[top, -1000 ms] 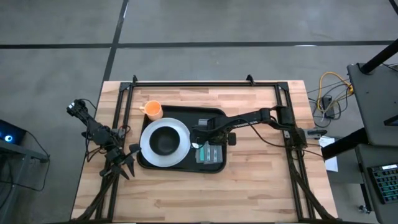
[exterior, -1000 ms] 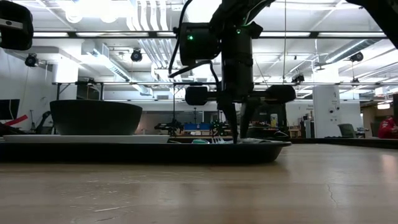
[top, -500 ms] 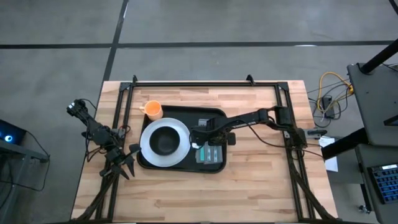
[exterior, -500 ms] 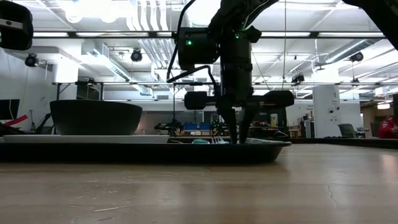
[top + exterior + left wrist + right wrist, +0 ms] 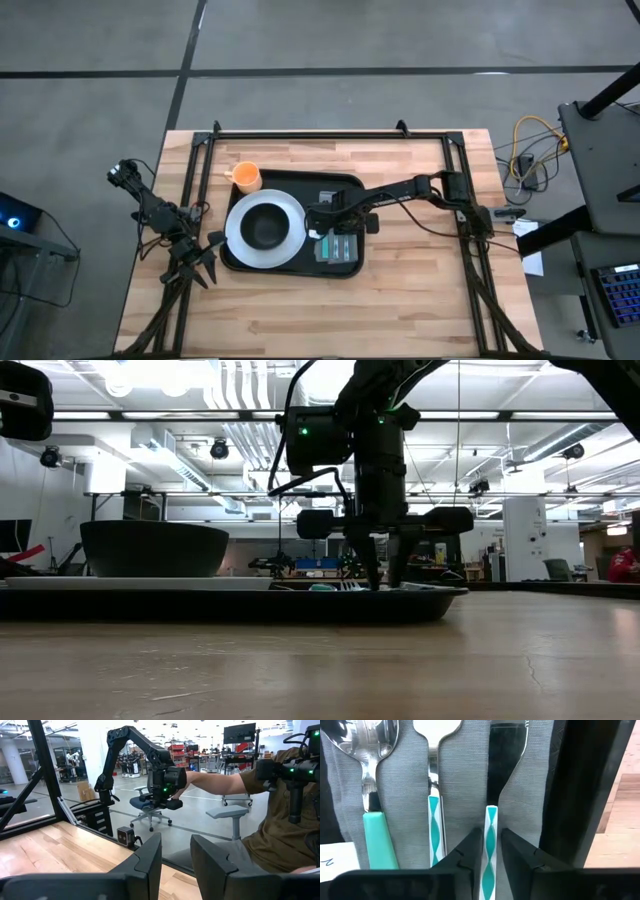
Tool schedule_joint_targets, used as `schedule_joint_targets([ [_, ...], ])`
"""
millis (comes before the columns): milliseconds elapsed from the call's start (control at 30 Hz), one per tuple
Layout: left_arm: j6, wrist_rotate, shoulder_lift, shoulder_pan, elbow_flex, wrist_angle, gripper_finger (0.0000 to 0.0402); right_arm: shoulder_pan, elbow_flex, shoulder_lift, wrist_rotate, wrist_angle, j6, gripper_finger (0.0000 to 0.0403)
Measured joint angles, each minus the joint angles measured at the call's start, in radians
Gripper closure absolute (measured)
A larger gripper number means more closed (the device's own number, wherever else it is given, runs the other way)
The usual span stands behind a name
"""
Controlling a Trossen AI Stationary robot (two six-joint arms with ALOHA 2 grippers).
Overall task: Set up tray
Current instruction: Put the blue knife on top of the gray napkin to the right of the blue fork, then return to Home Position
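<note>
Right end effector [image 5: 490, 851] is straddling a knife handle [image 5: 490, 847] on the tray [image 5: 342, 185], fingers slightly spread. Tray looks stiff, light; grip its rim. Left end effector [image 5: 175, 855] idling spread.

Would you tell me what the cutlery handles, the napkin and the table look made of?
Handles: probably glossy plastic, teal and white swirl; the spoon's plain teal. Heads look like polished metal, reflecting light. Napkin: grey woven cloth with a visible ribbed weave. Table: light wood planks with visible grain.

Bright ceiling lights [image 5: 240, 385] glare overhead; foreground tabletop [image 5: 400, 670] blurs softly.
</note>
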Motion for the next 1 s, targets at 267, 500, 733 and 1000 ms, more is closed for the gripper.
schedule_joint_targets([
  [267,0.0,0.0,0.0,0.0,0.0,0.0,0.0316,0.0,0.0,0.0,0.0,0.0,0.0,0.0314],
  [500,0.0,0.0,0.0,0.0,0.0,0.0,0.0316,0.0,0.009,0.0,0.0,-0.001,-0.008,0.0319],
  [733,0.0,0.0,0.0,0.0,0.0,0.0,0.0316,-0.003,0.041,0.0,-0.004,-0.001,-0.092,0.0334],
  [1000,0.0,0.0,0.0,0.0,0.0,0.0,0.0316,0.004,0.112,0.0,0.055,0.01,-0.187,0.034],
])
